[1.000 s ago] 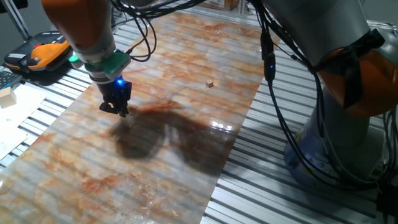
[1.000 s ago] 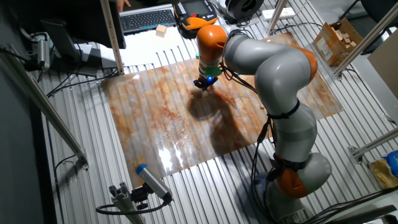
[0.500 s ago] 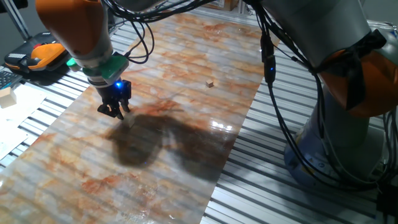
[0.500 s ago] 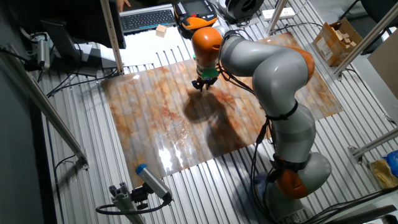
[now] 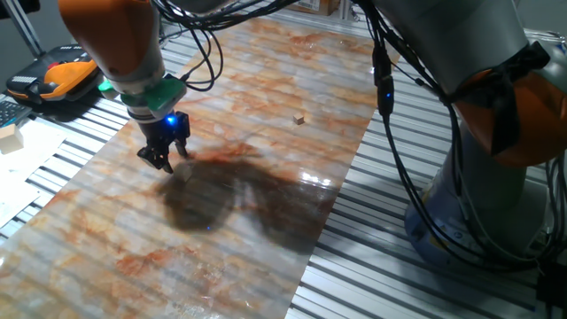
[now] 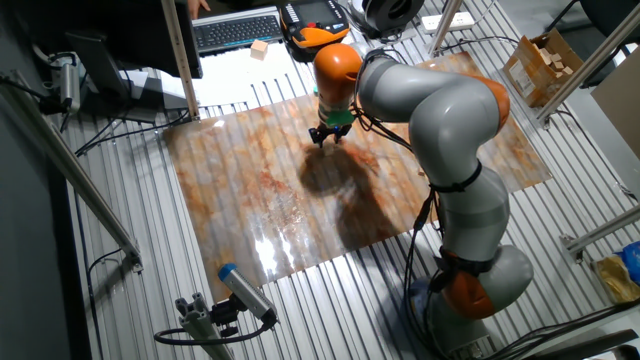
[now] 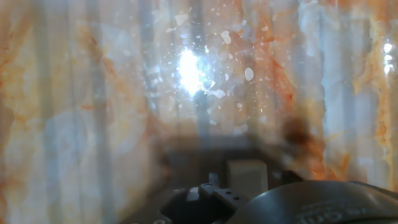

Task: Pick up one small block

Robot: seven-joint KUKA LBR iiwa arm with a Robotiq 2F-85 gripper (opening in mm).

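Hand (image 5: 162, 159) low over marbled sheet (image 5: 266, 80)

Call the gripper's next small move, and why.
Probably closing the jaws on the block. The hand view shows the small block close in at the gripper, which hangs low over the marbled table. The jaws are part open, not clamped, so watch that the block sits between them.

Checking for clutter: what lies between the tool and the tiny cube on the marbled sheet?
Nothing: in one fixed view the marbled sheet between the tool and tiny cube is bare, only shadowed.
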